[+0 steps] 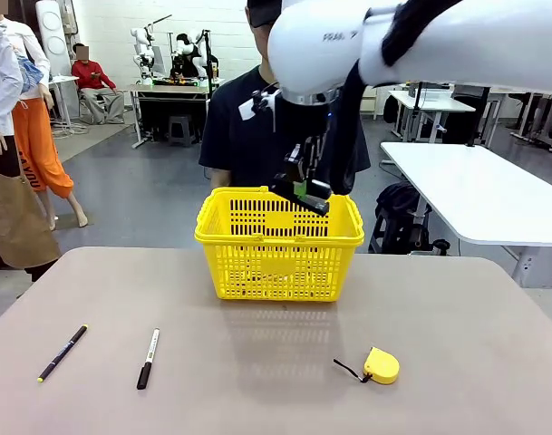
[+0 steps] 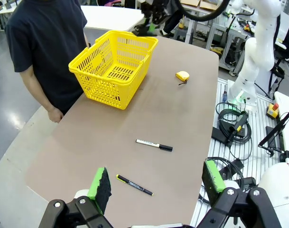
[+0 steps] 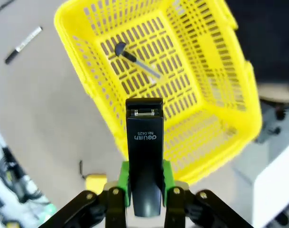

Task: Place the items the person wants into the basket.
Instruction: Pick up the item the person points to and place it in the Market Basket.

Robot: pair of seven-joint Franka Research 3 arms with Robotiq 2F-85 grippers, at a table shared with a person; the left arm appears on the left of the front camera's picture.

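Stapler (image 3: 144, 156) in the air, clamped tight between the green pads of the right gripper (image 3: 144, 178), hanging just above the open top of the yellow basket (image 1: 276, 263), which sits on the table (image 1: 257, 399) in front of the person (image 1: 232, 136). Left gripper (image 2: 156, 179) hovers with fingers wide apart and nothing between them, above the near table edge. Down there the marker (image 1: 148, 358) lies near the pen (image 1: 62, 352), with the tape measure (image 1: 381, 365) well off to the right.
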